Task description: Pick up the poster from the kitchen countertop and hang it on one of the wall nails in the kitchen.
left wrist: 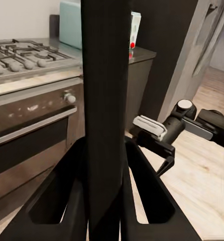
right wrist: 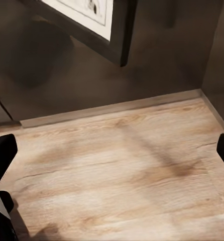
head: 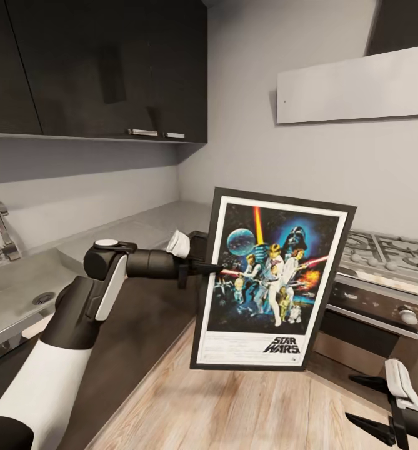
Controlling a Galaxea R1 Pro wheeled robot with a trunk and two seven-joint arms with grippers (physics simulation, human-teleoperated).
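The poster (head: 271,281) hangs upright and slightly tilted in the air, above the wooden floor and in front of the oven. My left gripper (head: 210,269) is shut on its left frame edge. In the left wrist view that edge is a dark vertical band (left wrist: 106,100) clamped between the black fingers (left wrist: 62,196). My right gripper (head: 374,403) stands open low at the right, below the poster and apart from it; its wrist view catches the poster's lower corner (right wrist: 109,30). The grey countertop (head: 152,228) runs behind the left arm. A tiny dark dot (head: 284,100) marks the pale panel above the hob.
The sink (head: 21,294) and chrome tap (head: 2,231) lie at the left, under dark upper cabinets (head: 96,62). The gas hob (head: 390,250) and oven (head: 371,319) stand at the right. A teal box (left wrist: 72,22) and a carton (left wrist: 135,30) sit beyond the hob. Wooden floor (right wrist: 122,165) lies below.
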